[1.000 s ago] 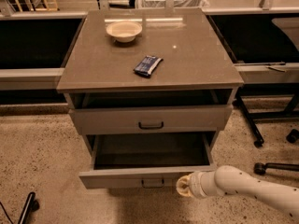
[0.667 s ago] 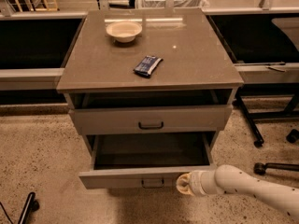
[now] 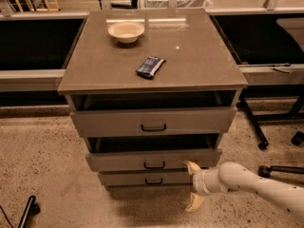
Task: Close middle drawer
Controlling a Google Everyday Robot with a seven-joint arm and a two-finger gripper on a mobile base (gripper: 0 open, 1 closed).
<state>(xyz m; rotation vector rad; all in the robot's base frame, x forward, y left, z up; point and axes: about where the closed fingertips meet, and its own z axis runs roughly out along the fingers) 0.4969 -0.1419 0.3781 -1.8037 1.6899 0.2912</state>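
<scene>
Spread open and grasping nothing, the hand (image 3: 194,185) is sitting low at the right front of the desk (image 3: 204,56), with its arm reaching in from the lower right. Its upper fingertip (image 3: 191,166) is lying against or just beside the right end of the middle drawer (image 3: 118,160), and the lower finger is hanging in front of the floor below. Whether the fingertip is truly touching the front cannot be told.

The middle drawer is sitting second from the top, its low wide front carrying a small dark bar handle (image 3: 154,165). It is standing most of the way in, but a dark strip of its inside is showing above the front, and the front is jutting forward of the lowest drawer (image 3: 142,178) beneath it. Judging by that, the task is looking largely done but not finished: a short final push is what seems to be left.

Above it, the top drawer (image 3: 109,122) is also standing ajar, with a dark gap under the desk's top. On that top, a pale bowl (image 3: 126,31) is resting toward the back left, and a dark packet (image 3: 150,66) is lying nearer the middle, well apart from the bowl.
</scene>
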